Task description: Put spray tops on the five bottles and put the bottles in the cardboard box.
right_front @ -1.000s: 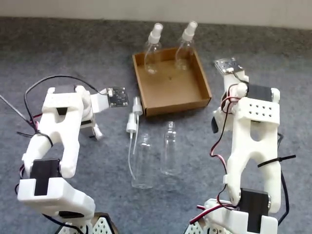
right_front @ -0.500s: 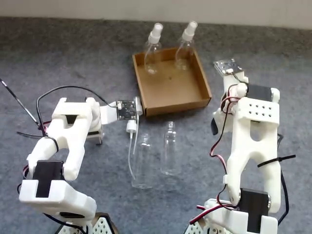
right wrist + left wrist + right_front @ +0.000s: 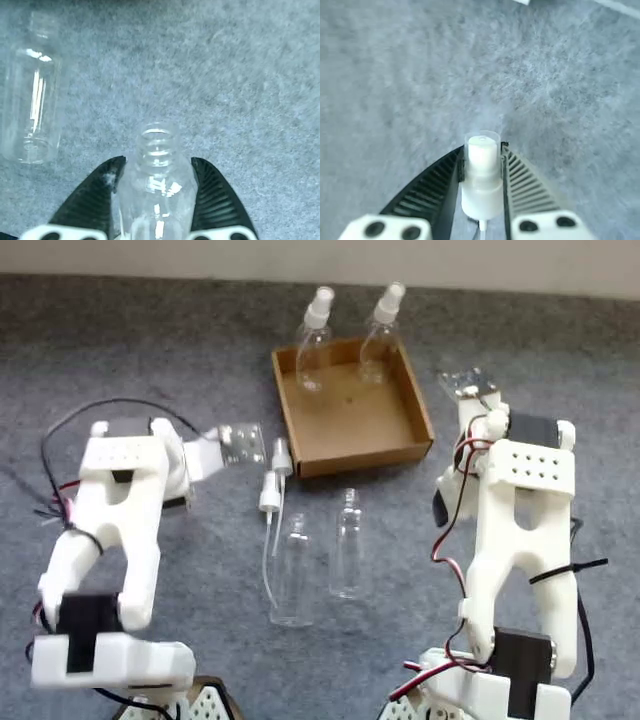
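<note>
High view, biggest stuff first: a grey carpeted desk (image 3: 150, 350), with the left arm (image 3: 120, 500) on the left and the right arm (image 3: 515, 520) on the right. The cardboard box (image 3: 350, 415) sits at the far centre. Inside it, against the far wall, stand the left capped bottle (image 3: 312, 345) and the right capped bottle (image 3: 378, 340), both with spray tops on.

Nearer than the box, the left open bottle (image 3: 290, 570) and the right open bottle (image 3: 347, 550) sit side by side on the desk. Between the left one and the box's near-left corner are the far loose spray top (image 3: 281, 454) and the near loose spray top (image 3: 269, 496), with a thin tube trailing nearward.

In the left wrist view, the left jaws are narrow and clamped on a held spray top (image 3: 481, 175) over bare carpet. In the right wrist view, the right jaws grip a held bottle (image 3: 157, 190) by its body, open neck poking past the tips.
</note>
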Robot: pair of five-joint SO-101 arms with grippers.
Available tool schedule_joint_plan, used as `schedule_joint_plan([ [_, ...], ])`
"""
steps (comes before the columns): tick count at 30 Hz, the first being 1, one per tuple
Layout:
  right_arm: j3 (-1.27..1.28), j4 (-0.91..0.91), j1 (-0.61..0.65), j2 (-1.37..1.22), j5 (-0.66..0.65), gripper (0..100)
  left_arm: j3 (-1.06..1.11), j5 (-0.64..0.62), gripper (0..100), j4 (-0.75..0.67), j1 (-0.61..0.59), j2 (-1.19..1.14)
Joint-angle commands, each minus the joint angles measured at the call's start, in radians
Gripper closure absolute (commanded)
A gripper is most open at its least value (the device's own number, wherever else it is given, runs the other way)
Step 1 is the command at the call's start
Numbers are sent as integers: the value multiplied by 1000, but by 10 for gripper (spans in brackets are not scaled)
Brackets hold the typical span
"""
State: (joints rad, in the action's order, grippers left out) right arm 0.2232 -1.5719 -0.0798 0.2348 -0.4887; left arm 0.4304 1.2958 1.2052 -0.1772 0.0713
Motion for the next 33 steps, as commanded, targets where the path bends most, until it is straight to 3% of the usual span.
schedule_joint_plan([
  [1,-70,-24,8,113,3,995,-142,-215,994,167,16,232],
  [10,-68,10,252,371,11,995,-300,-709,992,256,147,621],
  [16,-27,194,329,384,12,995,-401,-962,995,152,217,713],
  [22,82,217,390,464,11,992,-432,-1094,995,28,232,713],
  [26,108,300,403,568,12,993,-260,-1155,995,-40,217,710],
  [28,150,351,414,622,12,993,-285,-1172,996,-143,127,728],
  [30,226,440,429,676,17,993,-302,-1292,996,-146,59,748],
  [33,380,676,472,742,129,994,-318,-1272,995,-149,208,730],
])
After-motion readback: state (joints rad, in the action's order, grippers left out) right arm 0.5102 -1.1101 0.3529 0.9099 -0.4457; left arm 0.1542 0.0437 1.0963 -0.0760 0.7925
